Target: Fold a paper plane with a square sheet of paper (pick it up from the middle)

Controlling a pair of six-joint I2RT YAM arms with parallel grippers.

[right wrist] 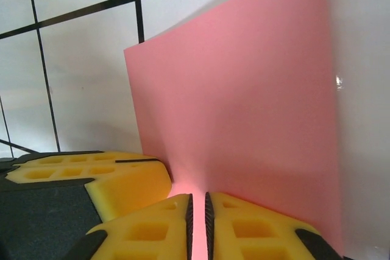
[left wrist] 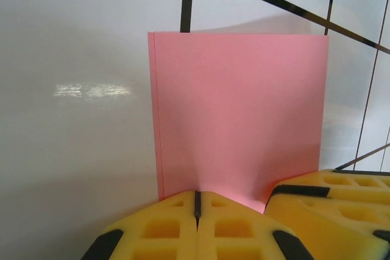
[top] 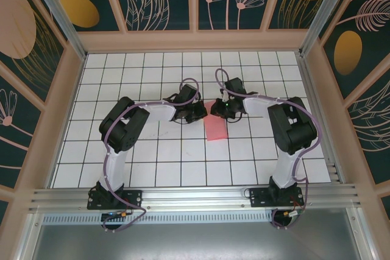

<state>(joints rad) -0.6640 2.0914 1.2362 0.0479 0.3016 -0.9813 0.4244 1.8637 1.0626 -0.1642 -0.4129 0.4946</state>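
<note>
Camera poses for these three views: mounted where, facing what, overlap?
Top external: above and behind the bases, looking down at the white gridded table; both arms, left end effector and right end effector meeting at the salmon-pink paper sheet.
Left wrist: on that arm's wrist, facing along its yellow foam fingers shut on the sheet.
Right wrist: mirrored mount, own fingers still part open at the sheet.
Shared: the sheet; each wrist view catches the other's finger.

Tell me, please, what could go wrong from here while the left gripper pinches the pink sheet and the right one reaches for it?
1. The left gripper pinches and the right gripper reaches for the same edge of the square sheet of paper side by side, almost touching each other. Pulling apart could tear it, and moving closer could make them collide.
2. The sheet bows in the right wrist view, so any fold made now may come out skewed.
</note>
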